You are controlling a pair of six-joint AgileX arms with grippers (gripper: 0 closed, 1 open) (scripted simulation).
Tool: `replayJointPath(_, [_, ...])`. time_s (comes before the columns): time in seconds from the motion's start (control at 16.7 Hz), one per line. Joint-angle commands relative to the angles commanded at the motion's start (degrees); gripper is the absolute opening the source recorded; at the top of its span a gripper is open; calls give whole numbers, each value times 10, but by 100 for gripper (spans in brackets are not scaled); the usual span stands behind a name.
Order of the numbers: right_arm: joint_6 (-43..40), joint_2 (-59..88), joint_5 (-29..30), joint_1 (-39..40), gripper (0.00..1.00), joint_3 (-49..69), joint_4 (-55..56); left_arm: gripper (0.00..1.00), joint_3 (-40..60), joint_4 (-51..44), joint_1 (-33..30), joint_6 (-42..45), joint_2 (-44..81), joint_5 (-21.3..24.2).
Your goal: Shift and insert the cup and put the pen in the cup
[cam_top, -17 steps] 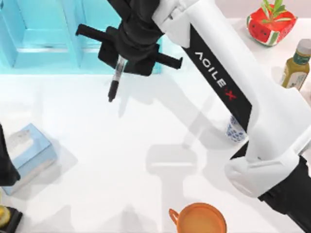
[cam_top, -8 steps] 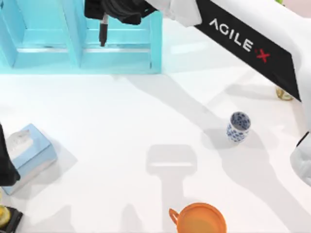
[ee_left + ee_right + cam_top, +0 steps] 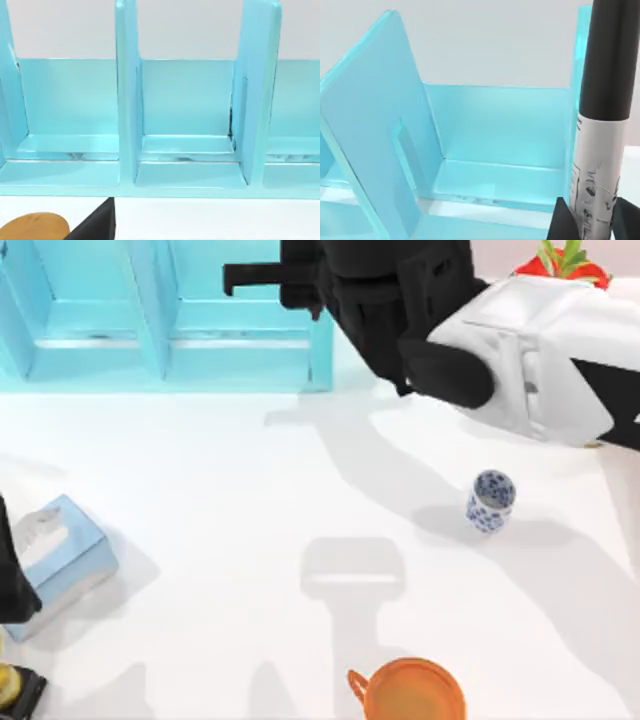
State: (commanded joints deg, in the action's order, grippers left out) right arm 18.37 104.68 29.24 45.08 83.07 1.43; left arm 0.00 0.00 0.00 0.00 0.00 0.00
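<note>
Right wrist view: right gripper [image 3: 588, 220] clamps the slim black-and-white marker pen [image 3: 601, 125] over the far turquoise rack [image 3: 470, 165]; judged next, carry it to the small blue-patterned white cup [image 3: 490, 500].

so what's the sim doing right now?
The right arm is working. Its gripper, up over the light blue divider rack at the back of the table, is shut on the pen, which the right wrist view shows standing in front of a rack compartment. The cup stands upright on the table's right side, well apart from the pen, so the pen is not in it yet. The left arm sits parked at the left edge.
</note>
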Motion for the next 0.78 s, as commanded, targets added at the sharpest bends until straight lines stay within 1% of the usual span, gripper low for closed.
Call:
replayJointPath(0.24, [-82,-146,57,3,0,-273,215,100,0,0,0,0,0,0])
replayJointPath(0.42, [-131,-235,91,5,0,-439,345,100,0,0,0,0,0,0])
replayJointPath(0.6, [-168,-302,114,8,0,-558,442,100,0,0,0,0,0,0])
replayJointPath(0.78, [-188,-341,126,10,0,-623,498,100,0,0,0,0,0,0])
